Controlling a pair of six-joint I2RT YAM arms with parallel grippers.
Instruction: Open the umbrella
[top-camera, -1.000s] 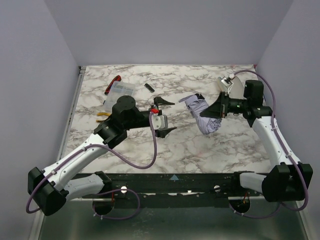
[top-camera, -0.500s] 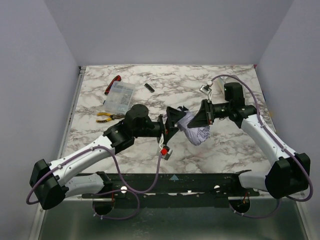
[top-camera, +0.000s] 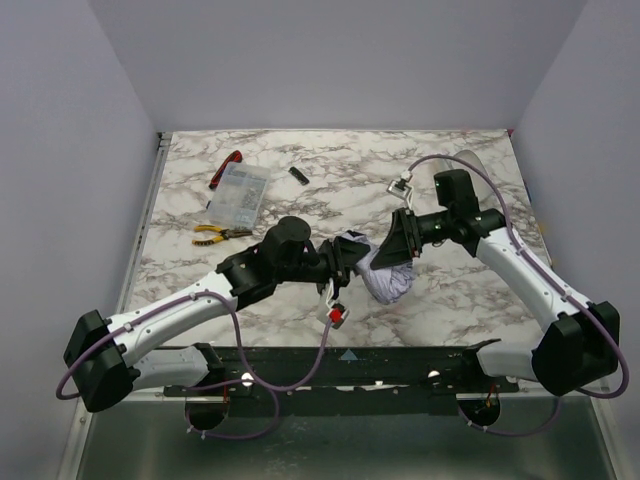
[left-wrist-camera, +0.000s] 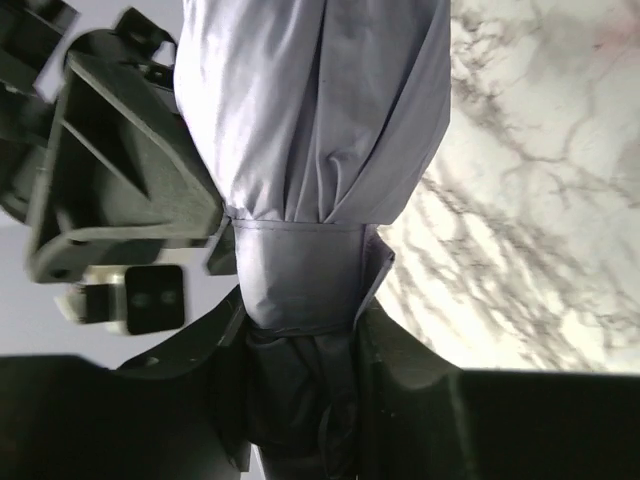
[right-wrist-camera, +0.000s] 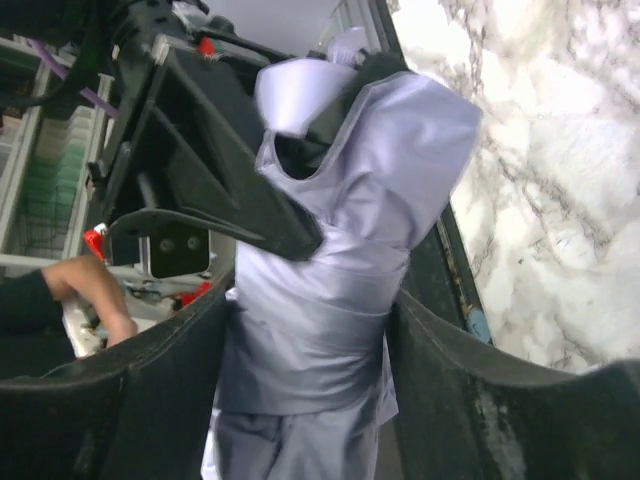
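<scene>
**A:** Where's the umbrella (top-camera: 390, 282)?

**B:** Right between the two tools. It is folded, a pale bundle of cloth, and each gripper has it between its fingers from an opposite side.

**A:** What is the left gripper (left-wrist-camera: 305, 335) doing?

**B:** It has closed to a narrow gap on the umbrella. In its own camera both fingers (left-wrist-camera: 410, 375) press the cloth just below the band (left-wrist-camera: 300, 275) that wraps the bundle. The cloth is pinched thin there, and the fuller part swells out beyond the fingertips.

**A:** And the right gripper (right-wrist-camera: 300, 320)?

**B:** Its fingers (right-wrist-camera: 470, 400) stand on either side of the umbrella and the cloth fills the whole gap. I cannot tell whether they squeeze it or only lie against it. The left gripper's black frame sits just past the right fingertips, almost touching the cloth.

**A:** Is the umbrella resting on the table (top-camera: 450, 300)?

**B:** From above, the bundle hangs out on the near side of both grippers. I cannot tell whether it touches the marble.

**A:** Anything else around?

**B:** Behind the left gripper, out past its arm and well apart from it, are yellow pliers (top-camera: 213, 233), a clear box (top-camera: 240, 194) and a red-handled tool (top-camera: 227, 168).
</scene>
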